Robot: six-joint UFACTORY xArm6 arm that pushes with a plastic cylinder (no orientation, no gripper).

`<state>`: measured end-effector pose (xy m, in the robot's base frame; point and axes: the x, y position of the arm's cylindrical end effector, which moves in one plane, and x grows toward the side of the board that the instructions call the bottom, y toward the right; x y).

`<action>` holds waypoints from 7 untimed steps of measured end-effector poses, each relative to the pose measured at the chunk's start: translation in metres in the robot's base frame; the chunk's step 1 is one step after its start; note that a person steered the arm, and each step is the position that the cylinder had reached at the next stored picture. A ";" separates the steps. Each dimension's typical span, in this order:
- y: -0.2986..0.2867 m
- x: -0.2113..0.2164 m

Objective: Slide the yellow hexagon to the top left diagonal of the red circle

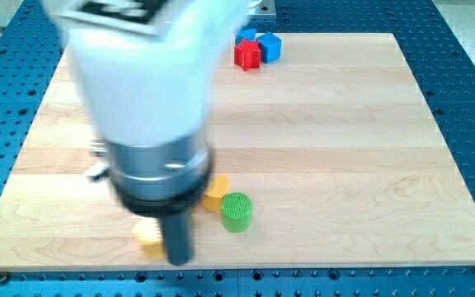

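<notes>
The arm's big white and grey body (151,107) covers the lower left middle of the wooden board (345,165). My tip (178,261) is near the board's bottom edge. The yellow hexagon (148,236) shows partly, touching the rod's left side. The red circle is hidden behind the arm. A yellow heart-like block (217,191) peeks out on the arm's right. A green circle (237,211) stands right of the rod, apart from it.
A red block (246,54) and two blue blocks (269,46) sit together at the board's top edge, right of the arm. The green star seen before is hidden behind the arm.
</notes>
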<state>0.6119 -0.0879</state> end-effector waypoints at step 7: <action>0.190 -0.088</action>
